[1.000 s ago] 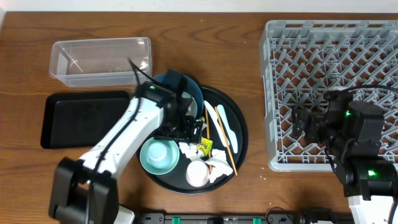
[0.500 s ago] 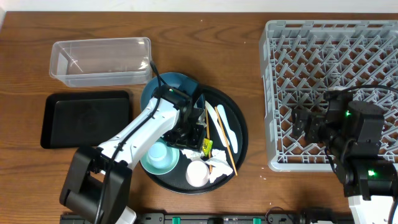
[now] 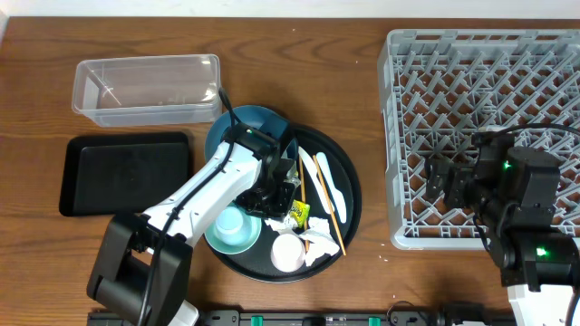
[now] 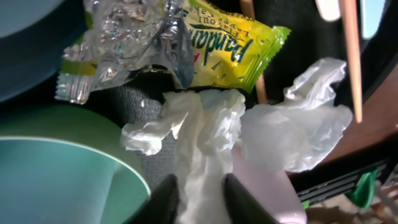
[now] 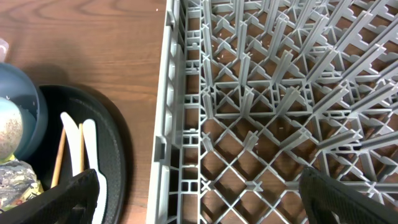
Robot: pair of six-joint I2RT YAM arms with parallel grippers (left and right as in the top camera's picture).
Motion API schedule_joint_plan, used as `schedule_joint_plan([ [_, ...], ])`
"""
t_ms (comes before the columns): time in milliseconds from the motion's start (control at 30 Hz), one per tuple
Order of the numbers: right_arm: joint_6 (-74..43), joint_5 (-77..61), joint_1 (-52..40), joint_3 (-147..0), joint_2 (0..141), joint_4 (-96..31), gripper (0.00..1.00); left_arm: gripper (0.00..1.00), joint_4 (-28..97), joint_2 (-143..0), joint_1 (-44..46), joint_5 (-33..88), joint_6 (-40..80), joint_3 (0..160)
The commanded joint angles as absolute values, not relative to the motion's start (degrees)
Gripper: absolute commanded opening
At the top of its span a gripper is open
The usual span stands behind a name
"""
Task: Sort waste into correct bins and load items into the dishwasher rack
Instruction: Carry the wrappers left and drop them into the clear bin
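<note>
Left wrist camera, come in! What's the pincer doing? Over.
Left pincer pinching crumpled white tissue on round tray. Right pincer open, empty, over rack. Yellow wrapper close beside tissue.

A crumpled white tissue (image 4: 202, 149) lies just below the yellow wrapper (image 4: 233, 50), beside the small teal bowl (image 4: 56, 180). Chopsticks (image 5: 57, 158) and knives (image 5: 92, 143) lie alongside, near the grey rack (image 3: 480, 81).

A brown wooden table (image 3: 299, 91) with visible grain fills the scene. The light is even. A pale strip (image 3: 181, 7) runs beyond its far edge.
</note>
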State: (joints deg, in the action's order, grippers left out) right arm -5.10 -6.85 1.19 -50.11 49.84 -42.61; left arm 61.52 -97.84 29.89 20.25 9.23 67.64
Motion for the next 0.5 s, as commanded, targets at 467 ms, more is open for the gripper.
schedule_joint_plan([
  [467,-5.5,-7.3,0.4,-51.4,49.6,-42.7,0.99,0.06,63.0,-90.0,29.9,1.4,8.6,80.3],
])
